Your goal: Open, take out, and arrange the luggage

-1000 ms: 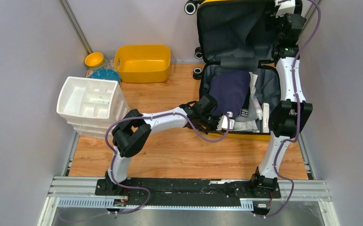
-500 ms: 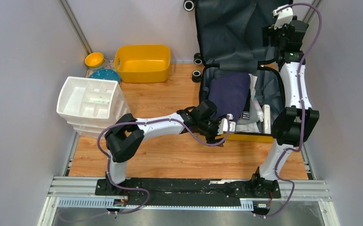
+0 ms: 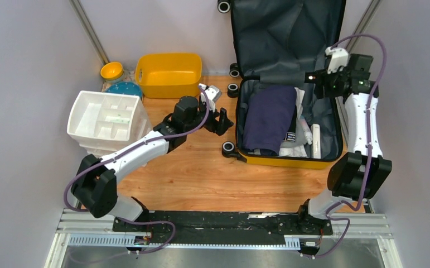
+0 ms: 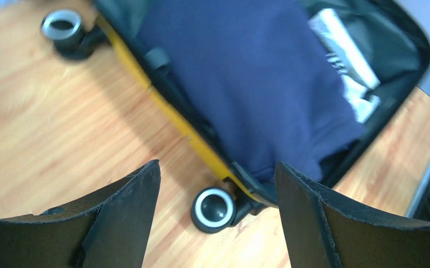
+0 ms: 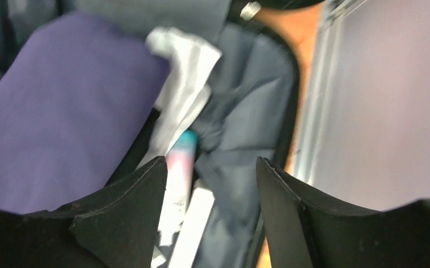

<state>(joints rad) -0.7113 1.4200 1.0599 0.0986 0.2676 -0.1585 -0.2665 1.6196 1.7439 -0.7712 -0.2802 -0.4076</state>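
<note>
Luggage point(image 3: 285, 39) open at far right of tabletop point(image 3: 201, 173), lid upright against back wall, navy garment point(image 3: 269, 117) in base. Left claw point(image 4: 217, 166) spread, empty, over wood beside its left rim. Right claw point(image 5: 209, 161) spread, empty, above its right side

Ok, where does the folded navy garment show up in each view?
Top external: the navy garment lies in the open suitcase, right of centre.
Left wrist: it fills the upper middle.
Right wrist: it sits at upper left.
Shared landmark: the white bundle along one edge of it, seen in all three views.
</note>
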